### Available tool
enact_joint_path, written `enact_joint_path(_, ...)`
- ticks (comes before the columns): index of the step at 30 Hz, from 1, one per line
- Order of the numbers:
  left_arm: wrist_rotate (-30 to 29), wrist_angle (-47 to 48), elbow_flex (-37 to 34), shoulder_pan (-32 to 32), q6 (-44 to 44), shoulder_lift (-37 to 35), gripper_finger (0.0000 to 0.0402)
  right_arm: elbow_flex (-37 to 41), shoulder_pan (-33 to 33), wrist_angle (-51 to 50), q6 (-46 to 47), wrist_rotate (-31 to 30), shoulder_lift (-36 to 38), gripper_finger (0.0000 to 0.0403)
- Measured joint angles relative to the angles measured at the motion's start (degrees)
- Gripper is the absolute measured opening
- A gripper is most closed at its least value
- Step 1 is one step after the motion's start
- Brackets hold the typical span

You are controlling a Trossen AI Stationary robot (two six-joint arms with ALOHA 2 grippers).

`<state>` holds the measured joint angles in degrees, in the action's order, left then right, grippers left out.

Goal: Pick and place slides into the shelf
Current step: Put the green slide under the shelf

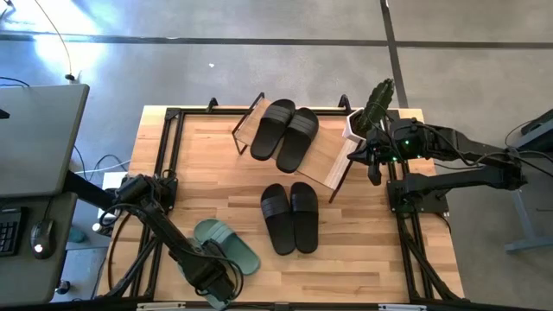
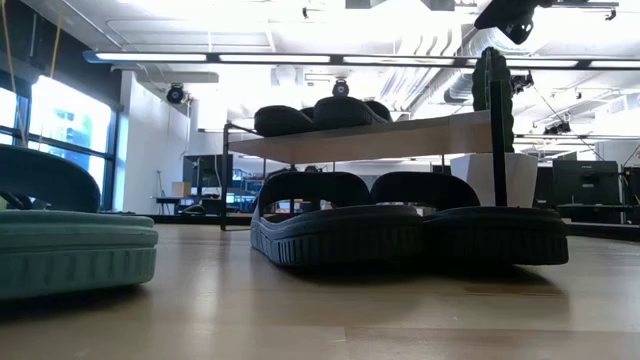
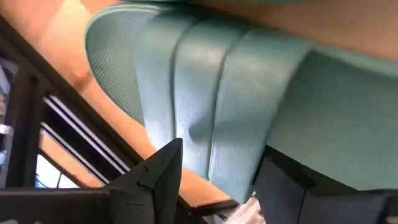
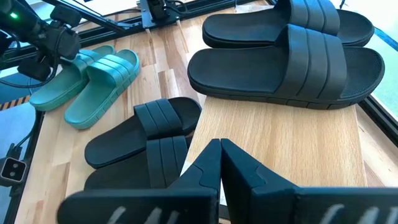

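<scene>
Left gripper (image 1: pixel 216 285) partly open at the green slides (image 1: pixel 226 245), near table (image 1: pixel 207 173) edge, long axes slanting toward shelf (image 1: pixel 328 164). Right gripper (image 4: pixel 219 163) pinched shut over shelf, farther off.

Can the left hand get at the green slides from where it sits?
Probably yes: the left hand is right at the green slides, its fingers open against one strap, with nothing between them.
</scene>
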<state>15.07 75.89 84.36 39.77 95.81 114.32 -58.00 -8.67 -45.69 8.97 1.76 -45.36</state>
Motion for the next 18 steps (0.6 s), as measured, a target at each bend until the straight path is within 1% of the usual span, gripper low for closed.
enact_joint_path(3, -1.24, 0.36, 0.0, 0.0, 0.02, 0.0, 0.0161, 0.0, 0.0, 0.0, 0.0, 0.0, 0.0, 0.0)
enact_joint_path(6, -1.6, 0.69, 0.0, 0.0, 0.02, 0.0, 0.0139, 0.0, -0.02, 0.0, 0.0, 0.0, 0.0, 0.0)
enact_joint_path(9, -1.57, 0.59, 0.0, 0.0, 0.02, 0.0, 0.0099, 0.0, -0.01, 0.0, -0.01, 0.0, 0.0, 0.0)
enact_joint_path(13, -0.85, 0.53, 0.02, 0.0, 0.3, 0.0, 0.0024, 0.0, 0.0, 0.0, -0.01, 0.0, 0.0, 0.0)
enact_joint_path(14, -0.83, 0.4, 0.02, 0.0, 0.43, 0.0, 0.0013, 0.0, -0.01, 0.0, 0.0, 0.0, 0.0, 0.0)
enact_joint_path(18, -1.01, 1.3, 1.48, 0.12, 0.36, 0.11, 0.0014, 0.0, -0.02, 0.0, 0.0, 0.0, 0.0, 0.0)
